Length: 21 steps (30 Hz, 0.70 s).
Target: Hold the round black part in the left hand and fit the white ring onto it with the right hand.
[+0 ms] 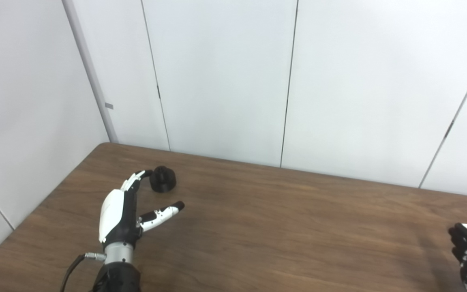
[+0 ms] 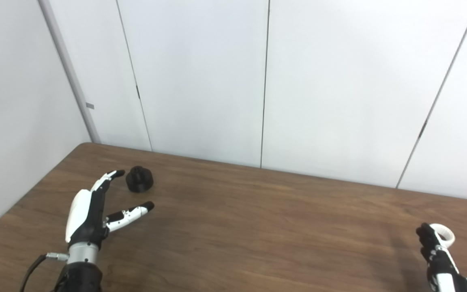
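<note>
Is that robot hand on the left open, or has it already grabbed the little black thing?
Open. The left hand has its fingers and thumb spread apart, and the round black part sits on the table just beyond its fingertips, not held.

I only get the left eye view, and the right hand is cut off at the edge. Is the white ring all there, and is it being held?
Observer: The right eye view shows the whole white ring, an unbroken loop at the right hand's fingertips. I cannot tell if it is gripped.
Operator: Is the left hand touching the black part?
Observer: No. From here, bare table shows between the left hand's fingertips and the black part.
</note>
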Available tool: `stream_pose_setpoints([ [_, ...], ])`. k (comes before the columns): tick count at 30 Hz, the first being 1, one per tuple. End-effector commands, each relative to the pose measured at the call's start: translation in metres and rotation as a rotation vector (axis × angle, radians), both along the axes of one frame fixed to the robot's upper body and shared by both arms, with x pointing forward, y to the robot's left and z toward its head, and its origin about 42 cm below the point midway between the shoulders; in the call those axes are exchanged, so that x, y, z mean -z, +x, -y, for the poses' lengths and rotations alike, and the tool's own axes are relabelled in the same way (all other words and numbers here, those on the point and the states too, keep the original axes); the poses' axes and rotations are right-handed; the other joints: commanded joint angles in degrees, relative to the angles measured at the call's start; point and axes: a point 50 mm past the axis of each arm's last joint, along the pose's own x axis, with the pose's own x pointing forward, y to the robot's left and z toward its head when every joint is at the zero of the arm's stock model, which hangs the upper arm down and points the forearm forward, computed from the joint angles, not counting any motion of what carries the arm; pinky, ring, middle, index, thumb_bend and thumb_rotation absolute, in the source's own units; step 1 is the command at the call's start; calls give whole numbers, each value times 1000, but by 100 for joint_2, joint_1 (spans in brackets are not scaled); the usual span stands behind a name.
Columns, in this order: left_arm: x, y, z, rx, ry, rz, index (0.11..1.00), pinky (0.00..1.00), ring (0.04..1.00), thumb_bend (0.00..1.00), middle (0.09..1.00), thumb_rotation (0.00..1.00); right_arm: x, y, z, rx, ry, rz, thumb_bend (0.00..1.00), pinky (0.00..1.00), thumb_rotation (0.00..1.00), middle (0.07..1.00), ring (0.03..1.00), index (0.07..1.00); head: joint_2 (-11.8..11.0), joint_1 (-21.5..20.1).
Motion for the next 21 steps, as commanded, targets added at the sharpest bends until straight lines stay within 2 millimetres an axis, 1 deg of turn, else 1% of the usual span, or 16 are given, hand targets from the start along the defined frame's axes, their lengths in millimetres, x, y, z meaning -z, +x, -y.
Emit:
stream_pose_setpoints([
  [1, -19, 12, -11, -26, 74, 62, 862, 959, 973, 855, 930, 344, 35, -24, -4, 29, 42, -117, 583, 1000, 1000, 942, 973, 943, 5, 7],
  [6, -20, 26, -24, -41, 90, 42, 857, 973, 984, 866, 932, 330, 36, -24, -5, 29, 41, -113, 602, 1000, 1000, 935, 964, 935, 24, -5],
  [14, -22, 51, -41, -67, 137, -40, 852, 1000, 996, 899, 934, 350, 37, -24, -5, 26, 43, -124, 645, 1000, 1000, 935, 960, 932, 76, -30],
  [21, -22, 73, -52, -86, 171, -91, 840, 1000, 989, 904, 937, 334, 37, -24, -6, 31, 41, -127, 627, 992, 1000, 927, 953, 928, 108, -25],
])
